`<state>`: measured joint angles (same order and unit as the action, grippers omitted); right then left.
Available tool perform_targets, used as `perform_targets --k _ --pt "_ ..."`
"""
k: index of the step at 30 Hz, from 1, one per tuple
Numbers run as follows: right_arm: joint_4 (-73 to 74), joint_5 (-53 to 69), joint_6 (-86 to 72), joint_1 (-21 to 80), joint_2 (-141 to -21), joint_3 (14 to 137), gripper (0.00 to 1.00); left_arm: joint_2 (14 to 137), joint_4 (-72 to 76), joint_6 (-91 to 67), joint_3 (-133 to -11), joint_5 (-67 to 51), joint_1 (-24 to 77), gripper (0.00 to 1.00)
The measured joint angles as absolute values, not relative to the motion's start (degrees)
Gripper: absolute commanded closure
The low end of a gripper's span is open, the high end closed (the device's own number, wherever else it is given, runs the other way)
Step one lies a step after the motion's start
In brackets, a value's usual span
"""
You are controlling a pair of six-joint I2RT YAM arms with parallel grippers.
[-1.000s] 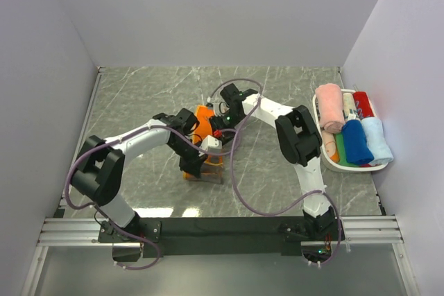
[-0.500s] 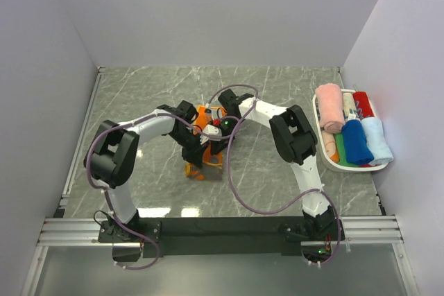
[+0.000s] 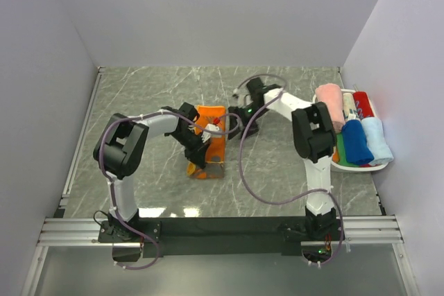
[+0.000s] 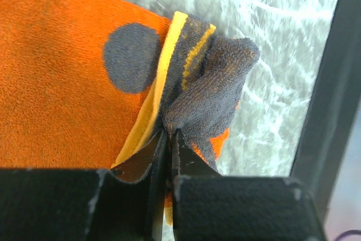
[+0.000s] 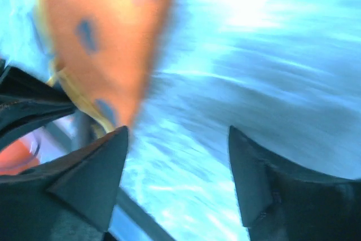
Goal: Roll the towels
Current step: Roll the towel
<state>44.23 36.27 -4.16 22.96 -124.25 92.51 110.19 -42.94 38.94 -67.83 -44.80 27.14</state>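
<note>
Towel (image 3: 211, 114) let go, right hand (image 5: 179, 131) withdrawn, open

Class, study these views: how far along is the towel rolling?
Done: rolled towels sit in the basket. In hand: the left fingers pinch a bunched corner of the orange towel; the right fingers are open, off it. Remaining: rolling that towel, which lies mostly flat.

Right gripper (image 5: 177, 131) spread wide above blurred marble table (image 5: 271, 71); orange towel (image 5: 101, 32) upper left, pinched by the left gripper
</note>
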Motion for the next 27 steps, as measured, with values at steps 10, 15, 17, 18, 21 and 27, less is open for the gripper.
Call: perform_targets --k 10,15,17,18,21,27 --pt "43.62 31.57 -0.03 12.32 -109.08 89.12 0.21 120.25 -47.99 27.16 -78.78 -48.71 25.76 0.94" --pt "43.27 30.17 3.38 11.64 -98.1 85.1 0.27 127.33 -53.32 23.77 -87.2 -52.23 24.16 0.91" --pt "43.51 30.98 5.1 11.79 -95.09 83.37 0.34 129.86 -56.18 23.81 -90.45 -53.32 23.49 0.89" --pt "43.53 31.27 5.76 11.92 -94.3 82.76 0.42 131.61 -58.24 24.32 -92.55 -54.0 23.09 0.89" --pt "42.78 31.46 7.68 13.37 -92.12 79.26 0.56 135.85 -64.18 26.04 -97.89 -55.64 22.33 0.87" --pt "42.57 27.97 11.49 24.14 -91.05 75.44 0.62 139.33 -69.93 29.8 -101.91 -57.36 21.71 0.85"
